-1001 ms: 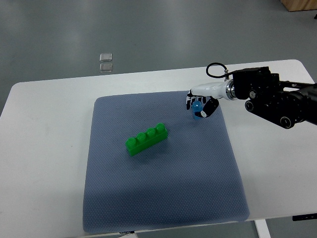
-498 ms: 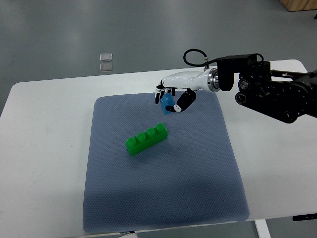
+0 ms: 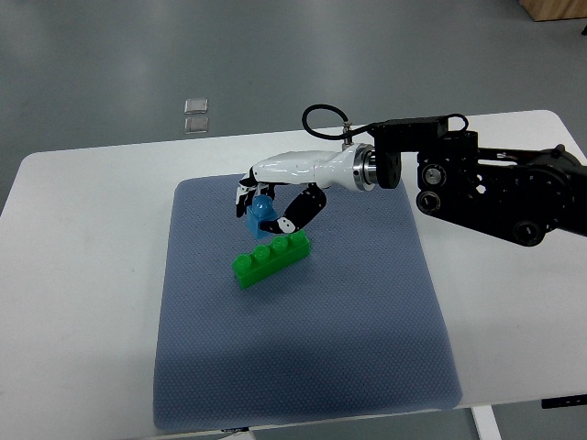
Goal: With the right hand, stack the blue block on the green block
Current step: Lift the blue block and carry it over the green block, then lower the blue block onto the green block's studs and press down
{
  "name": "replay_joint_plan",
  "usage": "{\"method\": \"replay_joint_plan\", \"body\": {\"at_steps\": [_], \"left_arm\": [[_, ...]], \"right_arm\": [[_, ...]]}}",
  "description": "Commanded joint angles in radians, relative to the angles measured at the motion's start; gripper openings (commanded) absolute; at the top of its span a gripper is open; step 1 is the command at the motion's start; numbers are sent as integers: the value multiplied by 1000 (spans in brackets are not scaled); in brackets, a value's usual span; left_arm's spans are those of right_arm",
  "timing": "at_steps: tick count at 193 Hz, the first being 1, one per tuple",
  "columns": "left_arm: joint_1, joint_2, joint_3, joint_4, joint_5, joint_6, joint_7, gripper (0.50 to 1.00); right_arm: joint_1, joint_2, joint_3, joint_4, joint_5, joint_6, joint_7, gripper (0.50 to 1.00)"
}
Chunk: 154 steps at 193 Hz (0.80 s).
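- Top view: a white table (image 3: 83, 238) is seen from steeply above, with a blue-grey mat (image 3: 303, 367) spread over its middle.
- The right arm (image 3: 495, 188) is extended in from the picture's right edge; its black housing is located over the right side of the table, and a black cable loop is visible above the wrist.
- The right hand (image 3: 275, 197), white with black finger segments, is positioned over the upper middle of the mat.
- The right hand is clenched around the blue block (image 3: 260, 216); the block is pinched between the curled fingers (image 3: 246, 192) above it and the thumb on its right side.
- The blue block is shown with one round stud on top. It is located just behind the green block (image 3: 270, 258), above that block's middle part in the picture. Whether the two are touching cannot be determined from this view.
- The green block is a long brick with four studs in one row. It is laid flat on the mat at a diagonal, with its left end nearer the camera and its right end farther away.
- Two small clear squares (image 3: 195, 115) are seen on the grey floor beyond the far edge of the table.
- The left arm is not shown.
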Motion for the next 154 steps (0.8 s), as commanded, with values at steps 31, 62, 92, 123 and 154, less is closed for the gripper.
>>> {"method": "replay_joint_plan", "body": {"at_steps": [31,62,92,123,154], "left_arm": [[0,0,-1,0,0,0,0,1000],[0,0,0,0,0,0,0,1000],[0,0,-1,0,0,0,0,1000],[0,0,-1,0,0,0,0,1000],[0,0,-1,0,0,0,0,1000]], "right_arm": [[-57,16,-3,-13,-17,-29,-2,582],[-72,22,-4,-30,-20,-53,-2,580],[-86,33,-4,-42,-47,-65,0,582],[-100,47,-4,-60,-55,-68,2,582],[-107,59,-6,-82,-67,-87,3,582]]}}
